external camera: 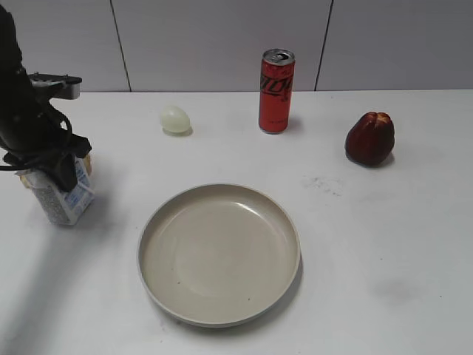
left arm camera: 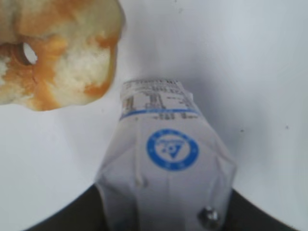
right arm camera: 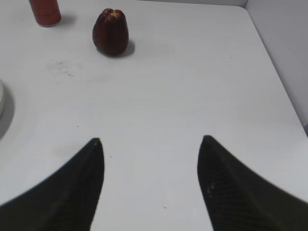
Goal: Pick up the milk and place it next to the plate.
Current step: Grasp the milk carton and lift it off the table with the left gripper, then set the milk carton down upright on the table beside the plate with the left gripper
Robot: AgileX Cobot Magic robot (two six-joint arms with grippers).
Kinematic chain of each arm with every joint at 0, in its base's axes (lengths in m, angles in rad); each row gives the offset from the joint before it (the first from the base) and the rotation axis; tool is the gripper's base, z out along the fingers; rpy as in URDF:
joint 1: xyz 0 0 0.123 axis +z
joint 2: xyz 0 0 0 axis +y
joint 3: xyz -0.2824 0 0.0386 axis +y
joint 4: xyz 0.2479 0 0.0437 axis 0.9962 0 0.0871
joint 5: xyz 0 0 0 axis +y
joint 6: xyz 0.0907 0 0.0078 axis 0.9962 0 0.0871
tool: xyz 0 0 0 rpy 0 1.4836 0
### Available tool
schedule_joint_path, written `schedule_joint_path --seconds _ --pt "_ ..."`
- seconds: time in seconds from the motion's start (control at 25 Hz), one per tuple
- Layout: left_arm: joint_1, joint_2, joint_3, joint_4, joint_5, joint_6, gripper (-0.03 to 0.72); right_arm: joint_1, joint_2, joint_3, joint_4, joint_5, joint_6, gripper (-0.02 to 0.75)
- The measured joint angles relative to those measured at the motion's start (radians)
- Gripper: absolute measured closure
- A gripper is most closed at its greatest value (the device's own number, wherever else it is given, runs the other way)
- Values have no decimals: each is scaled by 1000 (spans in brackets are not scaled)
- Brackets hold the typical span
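The milk (external camera: pixel 68 201) is a small white carton with blue print, at the table's left edge, left of the plate (external camera: pixel 219 255) with a gap between them. My left gripper (external camera: pixel 55 166) comes down on its top and is shut on it. In the left wrist view the milk (left arm camera: pixel 166 159) is pinched between the dark jaws (left arm camera: pixel 166 214), its blue round logo facing the camera. Its base seems to rest on the table. The plate is large, round, beige and empty. My right gripper (right arm camera: pixel 150 144) is open and empty over bare table, out of the exterior view.
A tall red can (external camera: pixel 276 90) stands at the back centre, a pale egg-shaped thing (external camera: pixel 175 119) to its left, a dark red fruit (external camera: pixel 370 137) at the right. A tan bread-like piece (left arm camera: pixel 53 53) lies just beyond the milk. The plate's edge (right arm camera: pixel 1 98) shows in the right wrist view.
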Motion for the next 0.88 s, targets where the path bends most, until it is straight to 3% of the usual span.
schedule_joint_path --seconds 0.24,0.6,0.72,0.88 --pt "-22 -19 -173 -5 111 -2 414 0 0 0 0 0 0 271" --pt "-158 37 -479 -12 110 12 409 0 0 0 0 0 0 271" --pt "-201 107 -546 -19 98 99 409 0 0 0 0 0 0 271" --pt "-253 198 -594 -64 85 329 409 0 0 0 0 0 0 271"
